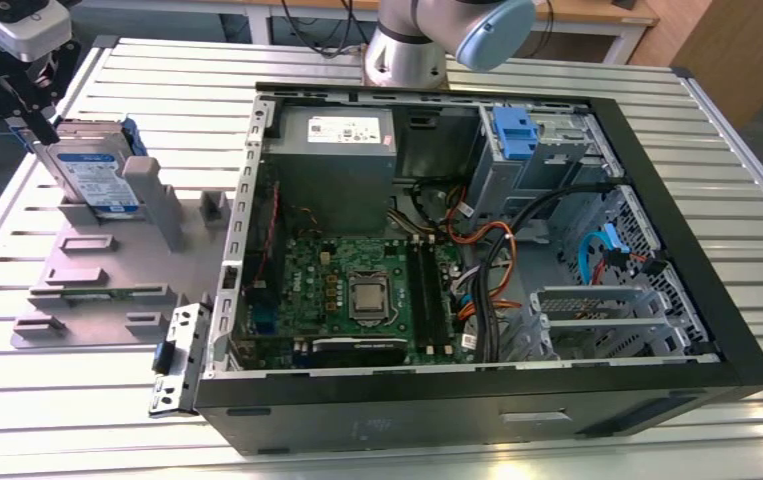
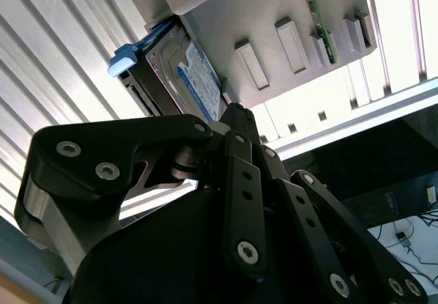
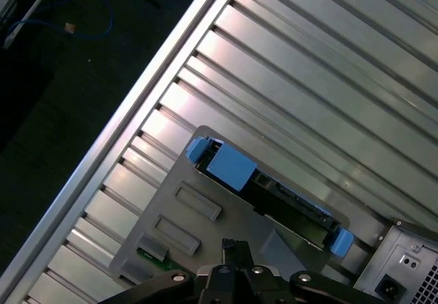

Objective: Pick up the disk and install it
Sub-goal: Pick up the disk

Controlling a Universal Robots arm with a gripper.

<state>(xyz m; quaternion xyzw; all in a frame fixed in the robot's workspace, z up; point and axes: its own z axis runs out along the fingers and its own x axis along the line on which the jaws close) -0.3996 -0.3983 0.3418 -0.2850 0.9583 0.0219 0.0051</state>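
Currently the gripper [image 1: 40, 122] is hovering at the upright disk [image 1: 94, 175] in the grey holder [image 1: 88, 270] — cannot tell whether the jaws are parted; squaring them to its flat faces looks key.

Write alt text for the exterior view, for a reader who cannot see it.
The gripper hangs close over the disk, which stands upright in a grey rack at the exterior view's left. An open computer case lies in the middle of a slatted metal table.

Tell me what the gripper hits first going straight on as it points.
Probably the disk, standing on edge in the grey holder just below the gripper; exact alignment is unclear.
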